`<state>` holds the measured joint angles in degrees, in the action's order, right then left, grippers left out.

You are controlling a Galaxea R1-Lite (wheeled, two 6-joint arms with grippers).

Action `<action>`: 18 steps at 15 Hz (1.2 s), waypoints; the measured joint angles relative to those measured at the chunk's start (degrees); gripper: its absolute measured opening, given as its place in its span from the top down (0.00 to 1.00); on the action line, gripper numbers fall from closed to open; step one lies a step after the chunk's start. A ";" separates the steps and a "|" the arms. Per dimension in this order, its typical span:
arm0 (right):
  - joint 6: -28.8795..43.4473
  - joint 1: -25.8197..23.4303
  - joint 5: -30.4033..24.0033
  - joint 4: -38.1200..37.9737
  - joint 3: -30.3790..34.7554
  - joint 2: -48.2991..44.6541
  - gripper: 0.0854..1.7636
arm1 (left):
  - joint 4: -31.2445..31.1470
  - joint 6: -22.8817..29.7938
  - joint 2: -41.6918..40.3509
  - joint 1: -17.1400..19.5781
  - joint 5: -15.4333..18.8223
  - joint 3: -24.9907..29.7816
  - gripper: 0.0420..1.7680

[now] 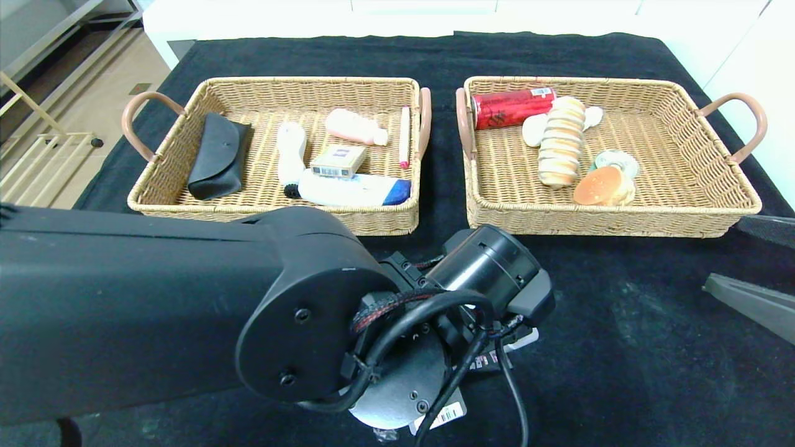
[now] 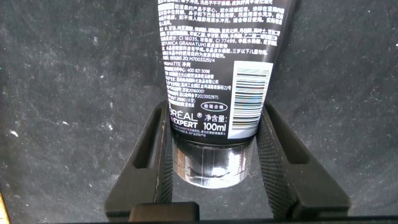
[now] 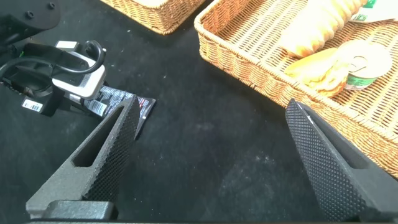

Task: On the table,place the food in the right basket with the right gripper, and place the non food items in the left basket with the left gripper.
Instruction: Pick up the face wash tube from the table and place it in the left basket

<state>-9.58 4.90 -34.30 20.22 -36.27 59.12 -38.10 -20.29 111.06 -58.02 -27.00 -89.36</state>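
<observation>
A black tube (image 2: 214, 68) with a silver cap lies on the black table cloth in front of the baskets. My left gripper (image 2: 215, 109) is down over it, a finger against each side just above the cap, shut on it. In the head view my left arm covers most of the tube (image 1: 497, 360), and the left gripper (image 1: 463, 347) sits under the wrist. The tube's flat end shows in the right wrist view (image 3: 127, 102). My right gripper (image 3: 211, 107) is open and empty, well above the cloth near the right basket (image 3: 249, 59), at the right edge of the head view (image 1: 754, 304).
The left basket (image 1: 273, 218) holds a black case (image 1: 217, 155), a pink bottle (image 1: 354, 127), a small box and white tubes. The right basket (image 1: 608, 225) holds a red can (image 1: 509, 107), a long ridged bread roll, a bun (image 1: 601, 185) and a tin.
</observation>
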 joint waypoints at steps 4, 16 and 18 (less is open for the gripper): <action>0.16 0.00 -0.09 0.11 -0.15 -0.09 0.03 | -0.13 0.09 -0.61 0.00 0.02 0.05 0.54; 0.18 -0.06 -0.01 0.02 -0.24 -1.38 0.03 | 0.04 11.03 -11.11 4.57 4.74 -0.11 0.54; 0.18 -0.02 -0.01 0.02 -0.11 -1.27 0.03 | 0.21 11.41 -12.43 6.12 5.07 -0.74 0.54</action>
<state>-9.40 4.88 -34.32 20.25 -36.38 57.86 -37.89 -8.87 98.62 -51.90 -21.93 -90.10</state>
